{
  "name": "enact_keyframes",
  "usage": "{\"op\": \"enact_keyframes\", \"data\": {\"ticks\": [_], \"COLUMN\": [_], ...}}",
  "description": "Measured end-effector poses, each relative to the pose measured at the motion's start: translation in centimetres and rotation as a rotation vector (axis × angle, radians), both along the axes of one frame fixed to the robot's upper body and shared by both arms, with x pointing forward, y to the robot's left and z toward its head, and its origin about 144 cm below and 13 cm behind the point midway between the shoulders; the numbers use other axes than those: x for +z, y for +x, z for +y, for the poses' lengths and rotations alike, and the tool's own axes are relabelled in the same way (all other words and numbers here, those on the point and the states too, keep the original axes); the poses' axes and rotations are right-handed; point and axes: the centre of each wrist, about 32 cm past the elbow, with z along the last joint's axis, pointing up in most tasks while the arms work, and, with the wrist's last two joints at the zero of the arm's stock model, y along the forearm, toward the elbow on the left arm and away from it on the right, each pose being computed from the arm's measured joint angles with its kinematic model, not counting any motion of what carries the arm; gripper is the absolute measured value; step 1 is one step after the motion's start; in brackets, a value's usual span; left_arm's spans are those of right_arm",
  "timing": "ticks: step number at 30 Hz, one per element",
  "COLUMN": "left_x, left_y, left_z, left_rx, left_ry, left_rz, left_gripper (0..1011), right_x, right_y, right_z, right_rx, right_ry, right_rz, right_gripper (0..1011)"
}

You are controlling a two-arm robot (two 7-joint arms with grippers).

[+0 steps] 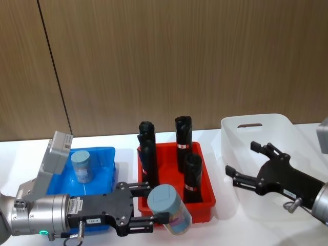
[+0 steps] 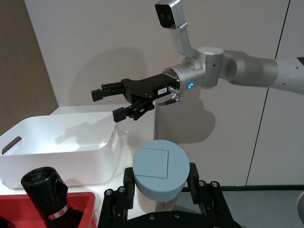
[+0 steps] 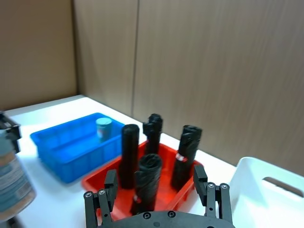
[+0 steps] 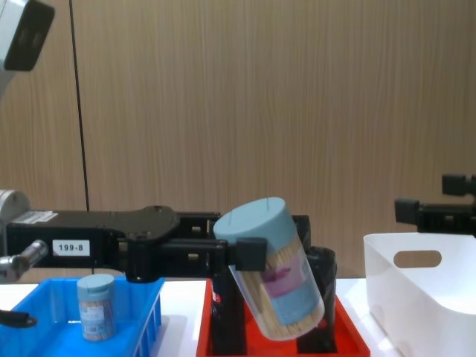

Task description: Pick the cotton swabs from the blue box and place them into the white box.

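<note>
Grips a cotton swabs jar (image 1: pixel 170 209) in the left tool (image 1: pixel 155 204), tilted above the red tray (image 1: pixel 209 177); holds the right tool (image 1: pixel 242 158) open above the white box (image 1: pixel 287 125). Shows sticks (image 4: pixel 286 320) and pink label (image 4: pixel 279 279) from the chest, the lid (image 2: pixel 160 165) from the left wrist; second jar (image 1: pixel 81 165) upright in the blue box (image 1: pixel 105 152).

Blue box (image 1: pixel 105 154), red tray (image 1: pixel 206 177), white box (image 1: pixel 233 139)

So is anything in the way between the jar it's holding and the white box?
Yes. The red tray of black cylinders sits between the cotton swabs jar in the left gripper and the white box, and the open right gripper hovers over that box.
</note>
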Motion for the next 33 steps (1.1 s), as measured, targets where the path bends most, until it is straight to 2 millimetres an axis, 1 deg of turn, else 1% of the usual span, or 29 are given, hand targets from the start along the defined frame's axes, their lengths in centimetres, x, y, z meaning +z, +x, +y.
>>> {"op": "enact_keyframes", "data": {"ticks": [5,19,26,33], "left_x": [0.0,0.0,0.0,0.0], "left_y": [0.0,0.0,0.0,0.0], "left_z": [0.0,0.0,0.0,0.0], "left_rx": [-0.001,-0.002,-0.002,-0.002], "left_ry": [0.000,0.000,0.000,0.000], "left_rz": [0.000,0.000,0.000,0.000], "left_gripper": [663,663,661,663], "right_x": [0.3,0.5,0.4,0.2], "right_y": [0.3,0.5,0.6,0.8], "right_z": [-1.2,-3.3,-3.5,-3.1], "right_rx": [0.067,0.229,0.291,0.368], "right_ry": [0.013,0.037,0.029,0.004], "right_rz": [0.051,0.131,0.146,0.154], "right_gripper": [1002,1001,1001,1001]}}
